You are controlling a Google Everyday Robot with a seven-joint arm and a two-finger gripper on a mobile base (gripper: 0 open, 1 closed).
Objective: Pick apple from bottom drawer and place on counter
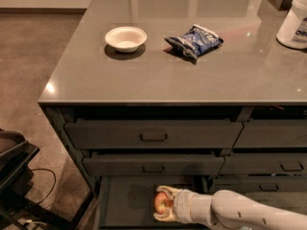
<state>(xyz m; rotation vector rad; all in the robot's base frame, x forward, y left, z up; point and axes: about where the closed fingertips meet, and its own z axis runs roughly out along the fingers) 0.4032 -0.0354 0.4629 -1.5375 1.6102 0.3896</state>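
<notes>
One apple [163, 202] held up above the open bottom drawer [127, 200] under the bench [158, 80]. It sits right between the jaws of the gripper [158, 204], which look clamped on it. It's round, so no real long axis, and I can't tell where the stem points.

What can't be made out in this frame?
Camera view:
Apple: right side hidden by the pincer at it, lifted above the bottom drawer.
Bottom drawer: front cut off by the picture's lower edge.
White tub on the counter: cut by the right edge, label too small to read.
</notes>
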